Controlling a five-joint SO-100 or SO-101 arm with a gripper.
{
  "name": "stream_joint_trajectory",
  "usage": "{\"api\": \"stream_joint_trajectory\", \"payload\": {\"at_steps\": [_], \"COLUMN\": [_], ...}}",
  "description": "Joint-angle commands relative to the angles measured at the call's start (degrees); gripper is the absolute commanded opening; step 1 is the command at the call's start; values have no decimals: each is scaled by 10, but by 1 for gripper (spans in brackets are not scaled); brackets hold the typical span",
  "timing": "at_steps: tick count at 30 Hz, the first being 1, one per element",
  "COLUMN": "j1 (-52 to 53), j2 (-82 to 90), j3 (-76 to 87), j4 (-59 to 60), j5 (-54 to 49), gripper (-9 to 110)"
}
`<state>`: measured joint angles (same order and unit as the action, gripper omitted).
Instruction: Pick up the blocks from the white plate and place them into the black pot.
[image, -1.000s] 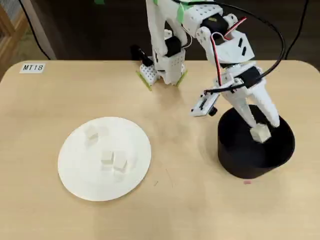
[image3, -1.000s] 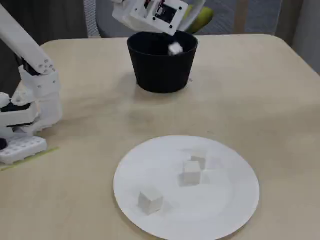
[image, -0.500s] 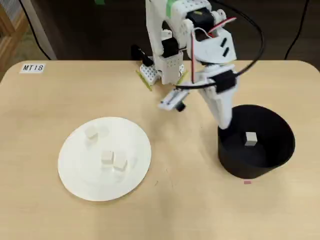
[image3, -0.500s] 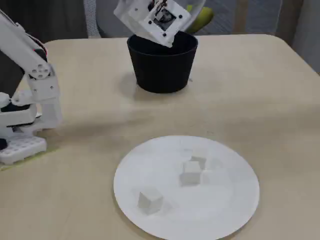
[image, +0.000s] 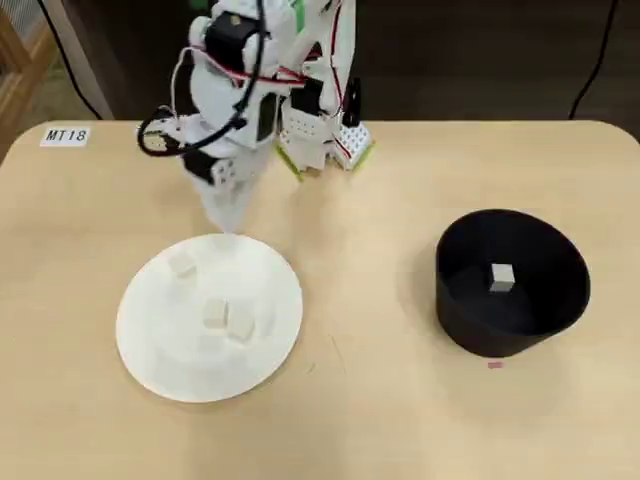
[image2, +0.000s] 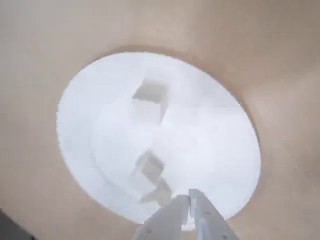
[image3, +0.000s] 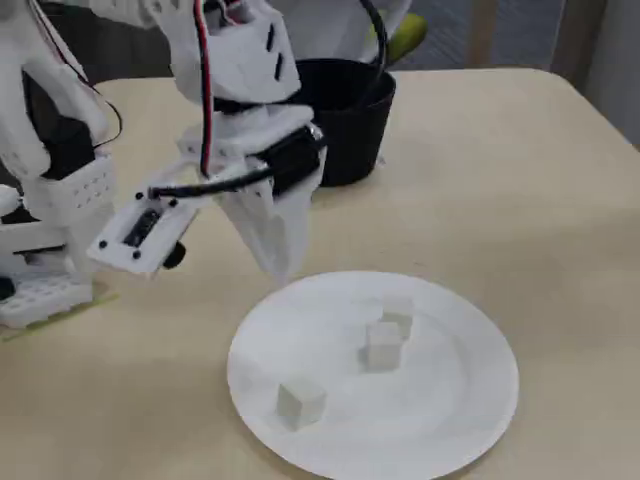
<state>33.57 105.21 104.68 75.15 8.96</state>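
Note:
The white plate lies on the left of the table in the overhead view. Three small off-white blocks lie on it: one near the far rim and two touching near the middle. A fourth block lies inside the black pot at the right. My gripper hangs above the plate's far rim, shut and empty. In the wrist view its fingertips are together over the plate, near the paired blocks. The fixed view shows the gripper above the plate's rim.
The arm's base stands at the table's far edge, behind the plate. A label "MT18" lies at the far left corner. The pot stands behind the arm in the fixed view. Bare tabletop separates plate and pot.

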Motion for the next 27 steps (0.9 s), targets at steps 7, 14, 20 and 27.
{"api": "stream_joint_trajectory", "payload": {"at_steps": [7, 14, 20, 27], "j1": [53, 80, 72, 66], "j2": [-228, -271, -273, -308], "j3": [-240, -282, -274, -275], "j4": [98, 149, 171, 164], "j5": [-44, -87, -106, -112], "gripper": [-2, 18, 30, 28]}}
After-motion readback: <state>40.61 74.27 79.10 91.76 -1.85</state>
